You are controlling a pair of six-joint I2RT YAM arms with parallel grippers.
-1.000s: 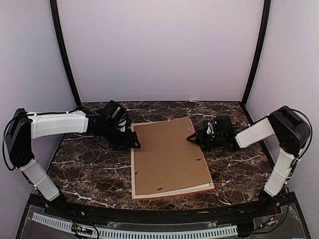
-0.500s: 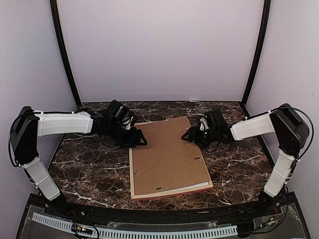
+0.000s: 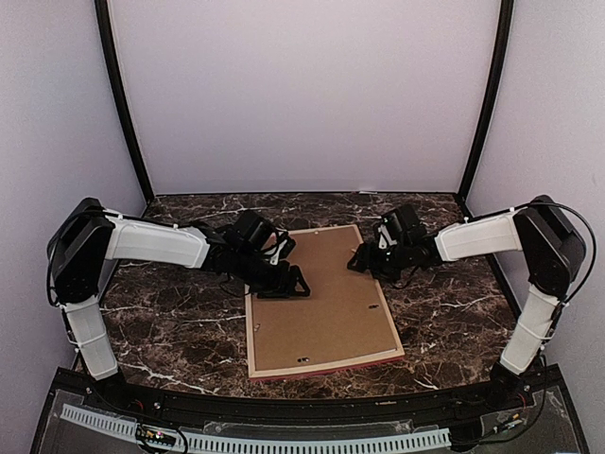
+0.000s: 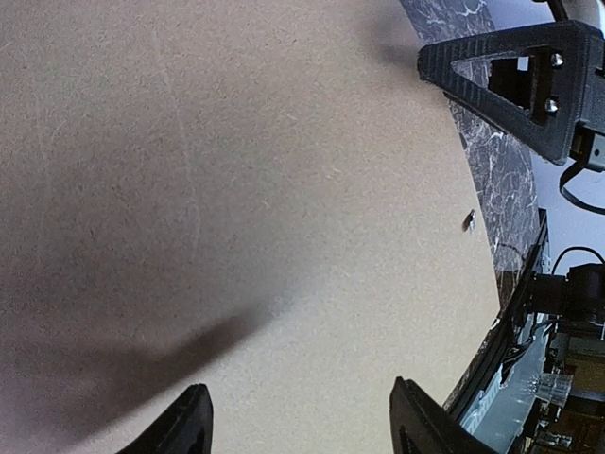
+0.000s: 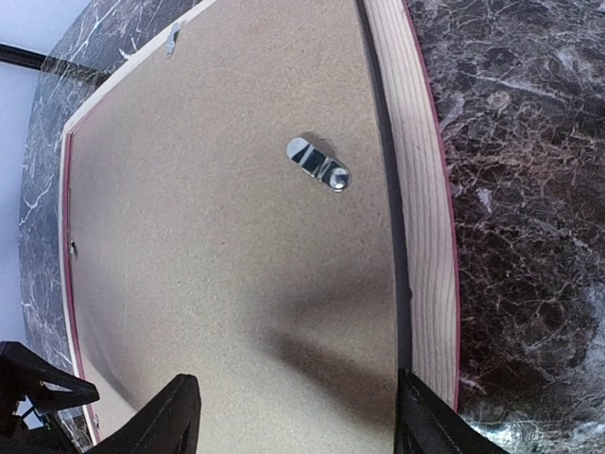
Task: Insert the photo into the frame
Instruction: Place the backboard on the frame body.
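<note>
The left end effector [image 3: 288, 282] and right end effector [image 3: 364, 260] are held open and empty over the backing board [image 3: 317, 312]; the frame [image 3: 326, 367] lies face down on the worktop [image 3: 170, 322]; the photo is hidden, presumably beneath the board; the board is best pressed flat before the metal tab [image 5: 319, 163] is turned.

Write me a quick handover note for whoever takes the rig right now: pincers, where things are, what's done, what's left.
Left pincer: open, empty, low over the backing board near its middle.
Right pincer: open, empty, at the right rail of the frame.
Frame lies face down on the table, with the board seated inside it.
Photo: not visible; likely under the board, unconfirmed.
To do: check the board sits flat, then fasten the metal clip if needed.
</note>
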